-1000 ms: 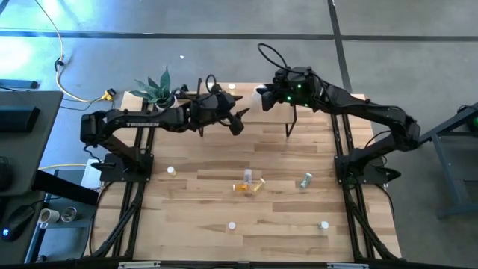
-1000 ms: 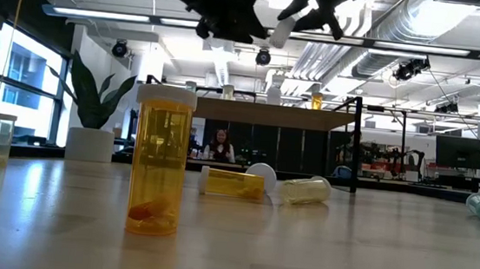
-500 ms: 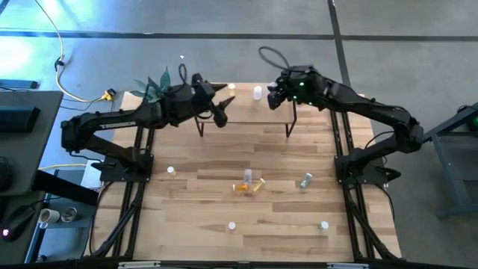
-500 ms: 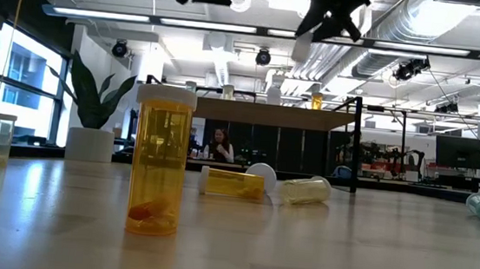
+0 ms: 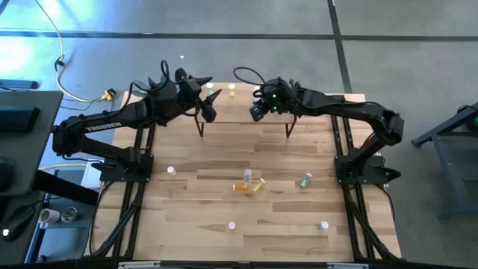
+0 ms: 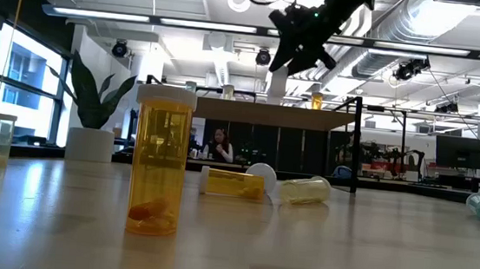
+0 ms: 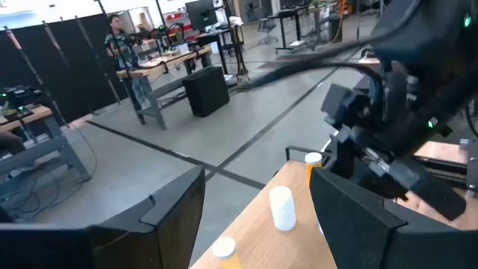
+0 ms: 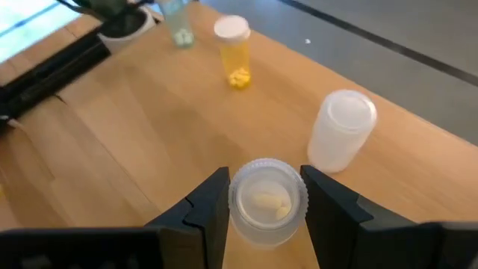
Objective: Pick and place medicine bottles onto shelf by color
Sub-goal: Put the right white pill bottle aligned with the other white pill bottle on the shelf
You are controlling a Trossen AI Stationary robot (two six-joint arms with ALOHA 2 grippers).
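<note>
Right tool (image 8: 267, 196): we see it squeezing one clear bottle (image 8: 267, 200) over the shelf (image 8: 134, 127).
Shelf bottles: three, white (image 8: 341, 129), yellow (image 8: 234, 49), greenish (image 8: 176, 21).
Left tool (image 7: 254, 217): wide apart.
Worktop (image 5: 202, 187): seven bottles.

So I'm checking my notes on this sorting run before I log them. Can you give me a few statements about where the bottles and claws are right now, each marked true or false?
1. The right claw holds a pale bottle over the shelf. True.
2. A white bottle stands upright on the shelf. True.
3. The left claw grips a yellow bottle. False: its fingers are apart with nothing between them.
4. Every bottle down on the table stands upright. False: two lie on their sides near the middle.
5. A yellow bottle with pills stands on the shelf. True.
</note>
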